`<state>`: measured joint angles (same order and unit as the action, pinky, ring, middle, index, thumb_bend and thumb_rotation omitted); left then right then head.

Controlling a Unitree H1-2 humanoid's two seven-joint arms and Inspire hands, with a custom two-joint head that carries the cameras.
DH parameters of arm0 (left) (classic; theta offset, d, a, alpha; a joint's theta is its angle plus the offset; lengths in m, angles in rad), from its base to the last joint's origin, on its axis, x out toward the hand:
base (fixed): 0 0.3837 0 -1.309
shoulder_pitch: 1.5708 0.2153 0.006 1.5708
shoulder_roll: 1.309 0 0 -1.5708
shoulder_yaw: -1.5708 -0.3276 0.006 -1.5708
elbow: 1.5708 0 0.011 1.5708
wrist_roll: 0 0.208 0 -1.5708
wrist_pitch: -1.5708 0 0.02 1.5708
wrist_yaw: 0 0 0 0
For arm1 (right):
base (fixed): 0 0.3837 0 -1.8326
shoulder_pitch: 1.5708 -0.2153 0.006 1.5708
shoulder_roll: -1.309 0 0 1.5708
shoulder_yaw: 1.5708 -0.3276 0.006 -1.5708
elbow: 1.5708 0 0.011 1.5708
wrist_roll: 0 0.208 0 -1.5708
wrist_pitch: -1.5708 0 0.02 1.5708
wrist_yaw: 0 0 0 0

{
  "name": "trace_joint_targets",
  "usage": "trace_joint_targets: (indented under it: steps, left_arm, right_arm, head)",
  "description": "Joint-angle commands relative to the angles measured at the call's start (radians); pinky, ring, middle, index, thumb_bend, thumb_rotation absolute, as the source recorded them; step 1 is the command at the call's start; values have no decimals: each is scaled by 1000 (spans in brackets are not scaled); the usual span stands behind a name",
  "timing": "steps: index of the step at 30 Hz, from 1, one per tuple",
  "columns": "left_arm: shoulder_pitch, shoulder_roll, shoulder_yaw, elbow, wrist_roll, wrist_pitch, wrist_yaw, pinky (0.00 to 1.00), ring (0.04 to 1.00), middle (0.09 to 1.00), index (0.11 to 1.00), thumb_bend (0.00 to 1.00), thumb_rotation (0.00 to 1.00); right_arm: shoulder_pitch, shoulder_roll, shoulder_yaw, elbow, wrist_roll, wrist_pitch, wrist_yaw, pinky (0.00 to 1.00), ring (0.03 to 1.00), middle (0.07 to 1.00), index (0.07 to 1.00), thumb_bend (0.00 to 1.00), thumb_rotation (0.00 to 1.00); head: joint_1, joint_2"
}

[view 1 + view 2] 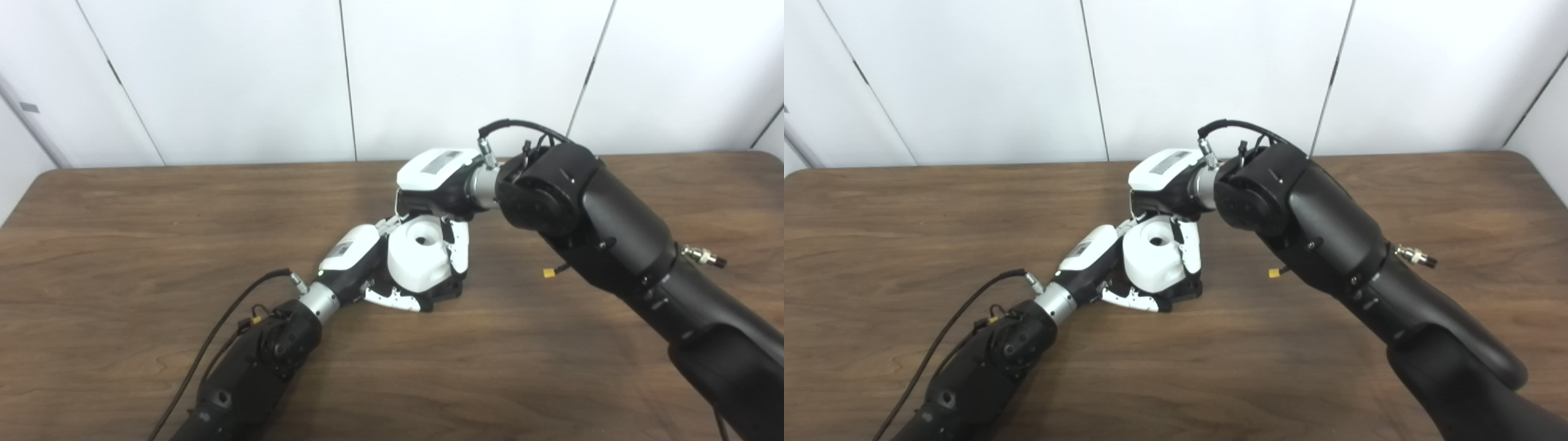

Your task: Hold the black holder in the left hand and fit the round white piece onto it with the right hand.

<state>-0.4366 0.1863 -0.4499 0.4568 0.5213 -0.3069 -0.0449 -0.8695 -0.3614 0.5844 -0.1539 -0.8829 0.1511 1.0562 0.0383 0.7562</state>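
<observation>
The round white piece (418, 258), with a hole in its top, sits over the black holder (446, 292), of which only a dark edge shows beneath it. My left hand (358, 260) comes in from the lower left, and its fingers (392, 299) wrap around the bottom of the holder just above the table. My right hand (436, 176) reaches down from above. Its fingers (459, 248) close on the far and right sides of the white piece. The same scene shows in the right eye view, with the white piece (1154, 257) between both hands.
The brown wooden table (153, 233) stretches to both sides. A white panelled wall (245, 73) stands behind its far edge. My right forearm (612, 245) crosses the right half of the table. A cable (214, 331) trails from my left wrist.
</observation>
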Motion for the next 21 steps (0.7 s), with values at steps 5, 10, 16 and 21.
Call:
trace_joint_targets:
  steps: [5,10,16,21]
  left_arm:
    - [60,-36,-52,26,11,28,-66,1000,1000,937,481,524,58]
    - [61,-33,-50,24,5,34,-74,1000,1000,937,481,524,59]
    - [67,-30,-49,7,0,43,-75,1000,1000,935,481,524,58]
    - [64,-31,-49,11,-4,39,-75,1000,1000,936,481,523,58]
  right_arm:
    - [-12,-22,-2,-8,-8,-35,-9,596,648,607,483,525,139]
    - [-6,-27,-4,-6,-18,-44,-9,488,575,550,484,525,140]
    - [8,-38,-10,-8,-19,-57,-14,436,530,505,478,528,11]
    - [0,-43,-12,3,-13,-61,-13,332,434,476,483,532,5]
  head:
    - [-8,7]
    - [-16,4]
    - [-17,8]
    - [-19,15]
